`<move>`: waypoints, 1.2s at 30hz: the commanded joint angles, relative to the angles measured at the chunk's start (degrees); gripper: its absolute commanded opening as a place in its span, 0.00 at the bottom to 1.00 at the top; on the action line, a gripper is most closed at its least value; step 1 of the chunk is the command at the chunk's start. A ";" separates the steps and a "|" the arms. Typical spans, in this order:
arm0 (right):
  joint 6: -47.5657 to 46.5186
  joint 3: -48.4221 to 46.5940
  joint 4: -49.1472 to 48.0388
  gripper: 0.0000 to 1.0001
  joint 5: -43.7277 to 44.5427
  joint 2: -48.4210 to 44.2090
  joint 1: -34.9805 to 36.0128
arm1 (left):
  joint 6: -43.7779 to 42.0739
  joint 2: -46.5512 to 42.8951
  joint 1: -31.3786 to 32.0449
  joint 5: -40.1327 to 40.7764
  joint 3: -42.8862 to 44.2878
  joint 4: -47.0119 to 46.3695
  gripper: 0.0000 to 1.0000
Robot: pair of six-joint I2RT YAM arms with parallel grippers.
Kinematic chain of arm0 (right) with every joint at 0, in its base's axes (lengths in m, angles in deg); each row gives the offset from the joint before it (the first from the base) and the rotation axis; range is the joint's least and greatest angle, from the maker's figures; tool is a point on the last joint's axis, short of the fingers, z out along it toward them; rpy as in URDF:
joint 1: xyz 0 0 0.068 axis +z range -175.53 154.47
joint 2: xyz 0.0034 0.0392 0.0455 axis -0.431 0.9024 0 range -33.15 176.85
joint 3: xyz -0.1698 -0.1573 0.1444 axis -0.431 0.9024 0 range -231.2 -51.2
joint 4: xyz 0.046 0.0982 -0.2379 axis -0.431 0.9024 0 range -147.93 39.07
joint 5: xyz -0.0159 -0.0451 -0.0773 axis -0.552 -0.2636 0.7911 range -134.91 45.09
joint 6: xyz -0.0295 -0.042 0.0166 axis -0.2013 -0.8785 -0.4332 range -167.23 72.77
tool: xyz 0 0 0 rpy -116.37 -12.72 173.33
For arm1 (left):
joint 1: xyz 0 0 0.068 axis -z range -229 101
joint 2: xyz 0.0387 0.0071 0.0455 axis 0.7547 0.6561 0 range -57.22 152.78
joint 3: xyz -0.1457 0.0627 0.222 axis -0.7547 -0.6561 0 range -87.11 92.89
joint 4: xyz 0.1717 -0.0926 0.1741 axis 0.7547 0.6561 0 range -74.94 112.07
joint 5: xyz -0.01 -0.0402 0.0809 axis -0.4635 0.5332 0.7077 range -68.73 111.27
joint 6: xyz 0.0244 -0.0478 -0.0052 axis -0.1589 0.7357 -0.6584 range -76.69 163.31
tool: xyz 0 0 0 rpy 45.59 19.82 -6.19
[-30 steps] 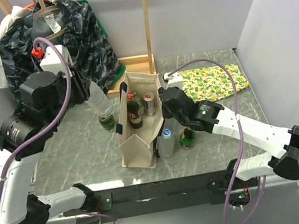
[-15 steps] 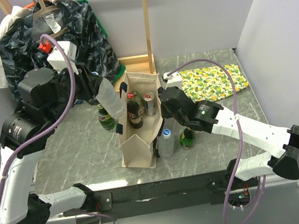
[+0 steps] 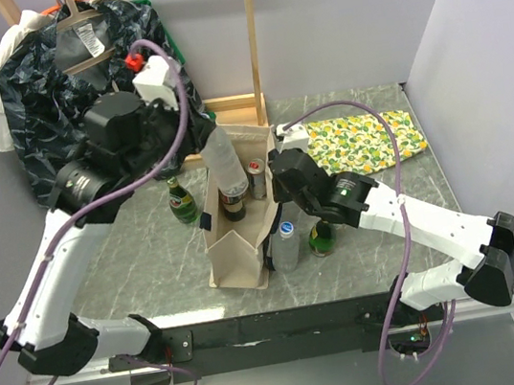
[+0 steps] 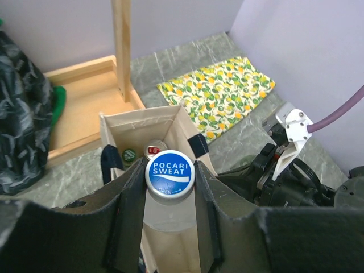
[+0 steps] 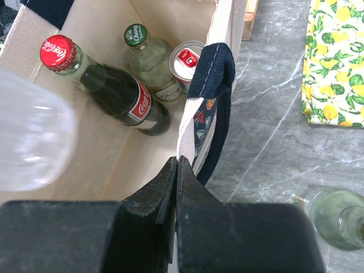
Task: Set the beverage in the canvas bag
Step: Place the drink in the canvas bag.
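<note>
Tabletop [image 3: 132, 260]: left gripper [image 4: 169, 190] holds bottle [image 4: 169, 172] over canvas bag [image 3: 236, 249].

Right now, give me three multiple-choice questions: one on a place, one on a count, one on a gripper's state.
1. Where is the held clear plastic blue-capped bottle relative to the tall beige canvas bag? A) over its open top B) flat inside it C) under it
2. How many drinks show inside the bag? A) one B) three C) five
3. The right gripper is: A) open B) unseen C) shut on the bag's rim
Answers: A, the left gripper holds it there; B, red-capped cola bottle, green-capped bottle, can; C, it pinches the rim.
</note>
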 commanded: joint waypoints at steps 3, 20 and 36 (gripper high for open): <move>-0.43 -1.45 2.47 0.00 -0.56 1.50 0.36 | 1.50 0.62 0.65 -2.22 -0.41 -13.18 0.01; -0.25 -4.44 4.93 0.00 2.25 0.36 0.36 | 4.14 2.03 1.44 -6.80 -13.50 -22.32 0.01; 0.18 -5.67 5.37 0.00 2.69 0.71 0.36 | 0.36 4.31 6.53 3.92 -22.47 -31.02 0.01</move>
